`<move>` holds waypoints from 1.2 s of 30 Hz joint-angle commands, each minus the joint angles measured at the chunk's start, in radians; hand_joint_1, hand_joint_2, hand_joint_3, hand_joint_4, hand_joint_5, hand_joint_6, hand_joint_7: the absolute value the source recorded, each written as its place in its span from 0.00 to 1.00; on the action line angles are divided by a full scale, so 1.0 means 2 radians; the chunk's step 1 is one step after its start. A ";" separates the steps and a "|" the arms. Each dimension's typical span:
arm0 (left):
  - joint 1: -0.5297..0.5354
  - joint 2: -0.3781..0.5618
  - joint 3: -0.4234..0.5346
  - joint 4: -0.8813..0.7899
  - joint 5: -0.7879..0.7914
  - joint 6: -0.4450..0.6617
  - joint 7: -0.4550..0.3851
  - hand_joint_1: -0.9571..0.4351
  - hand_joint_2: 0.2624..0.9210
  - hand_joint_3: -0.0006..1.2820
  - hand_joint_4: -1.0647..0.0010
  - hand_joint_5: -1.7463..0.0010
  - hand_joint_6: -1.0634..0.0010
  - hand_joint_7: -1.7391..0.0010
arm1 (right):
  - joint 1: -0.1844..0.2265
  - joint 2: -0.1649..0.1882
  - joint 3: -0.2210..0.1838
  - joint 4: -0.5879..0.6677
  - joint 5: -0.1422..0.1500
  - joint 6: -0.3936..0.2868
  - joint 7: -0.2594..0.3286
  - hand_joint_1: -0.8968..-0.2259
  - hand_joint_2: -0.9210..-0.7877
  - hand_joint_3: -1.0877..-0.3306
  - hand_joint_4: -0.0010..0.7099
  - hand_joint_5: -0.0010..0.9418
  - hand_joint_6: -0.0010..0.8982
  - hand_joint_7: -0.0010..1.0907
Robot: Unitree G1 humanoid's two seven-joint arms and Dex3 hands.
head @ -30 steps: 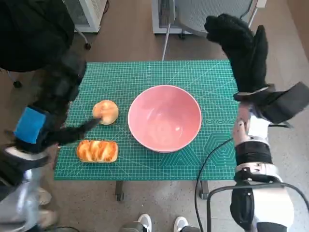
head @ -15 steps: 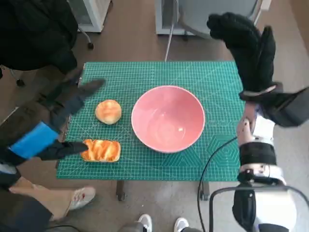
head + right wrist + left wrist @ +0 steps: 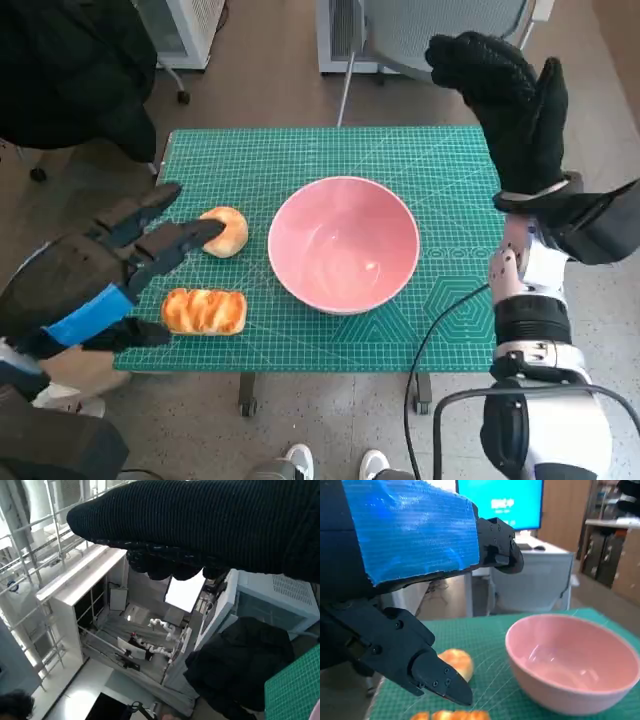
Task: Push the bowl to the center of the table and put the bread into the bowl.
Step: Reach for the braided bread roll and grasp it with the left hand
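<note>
Bowl is sitting close to the middle of the green cutting mat already, so the pushing half of the job is looking done, or nearly so — what is left is the bread. The left hand is hanging above the mat's near-left part with its fingers spread and pointing toward the round bread roll; they are gripping nothing. In the head view the fingertips are overlapping the roll's nearer edge, but in the left wrist view the roll is lying just beyond the tips with mat showing around it, so I am judging them well above it rather than touching, though the angle is poor. The bowl is lying past the fingertips, to the right of the roll, which suits a short carry to the right. The braided loaf is lying just beyond the tip of the thumb — it is not being touched either. The right hand is being held raised beyond the mat's far-right corner, fingers extended and loosely together, holding nothing; that is keeping it clear of the bowl while the left works. The right wrist view is showing mostly the glove and the room beyond
</note>
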 commanded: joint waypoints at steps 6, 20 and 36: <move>0.019 0.007 0.021 -0.020 0.012 0.012 -0.031 0.24 0.62 0.00 0.82 1.00 0.72 0.87 | 0.004 0.002 -0.001 0.013 0.005 0.011 0.010 0.29 0.00 0.24 0.37 0.00 0.39 0.00; 0.005 -0.001 -0.010 -0.078 0.007 0.164 -0.085 0.61 0.56 0.00 0.80 1.00 0.69 0.94 | -0.002 0.001 -0.005 0.019 0.008 0.019 0.016 0.29 0.00 0.25 0.38 0.01 0.39 0.00; -0.031 -0.004 -0.110 -0.093 0.073 0.272 -0.083 0.71 0.60 0.01 0.72 0.99 0.65 0.97 | -0.004 0.000 -0.010 0.021 0.014 0.019 0.023 0.29 0.00 0.25 0.41 0.01 0.42 0.01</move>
